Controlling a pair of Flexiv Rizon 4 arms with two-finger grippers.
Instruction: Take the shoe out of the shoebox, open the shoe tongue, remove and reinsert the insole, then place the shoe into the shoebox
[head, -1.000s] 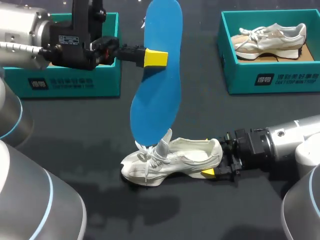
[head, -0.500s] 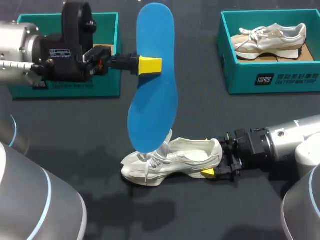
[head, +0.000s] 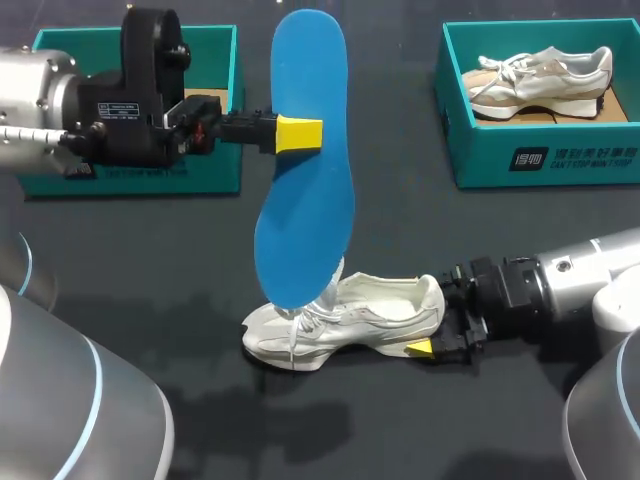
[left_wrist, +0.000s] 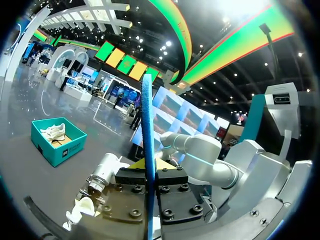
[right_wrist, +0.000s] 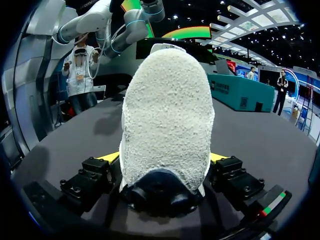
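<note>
A blue insole (head: 305, 190) hangs upright above the table, and my left gripper (head: 298, 133) is shut on its upper half from the side. In the left wrist view the insole (left_wrist: 147, 125) stands edge-on between the closed fingers (left_wrist: 150, 172). Its lower end hovers well above a white shoe (head: 345, 320), which lies on the dark table with its toe to the left. My right gripper (head: 438, 318) is at the shoe's heel. In the right wrist view the heel (right_wrist: 167, 115) fills the space between the open gripper (right_wrist: 164, 157).
A teal shoebox (head: 140, 165) stands at the back left, partly hidden by my left arm. A second teal shoebox (head: 545, 160) at the back right holds another pale shoe (head: 540, 75). Dark tabletop lies between the boxes and the shoe.
My left arm has shifted the insole slightly left and turned it more upright. My right gripper's fingers have spread a little at the heel. The shoe has stayed put.
</note>
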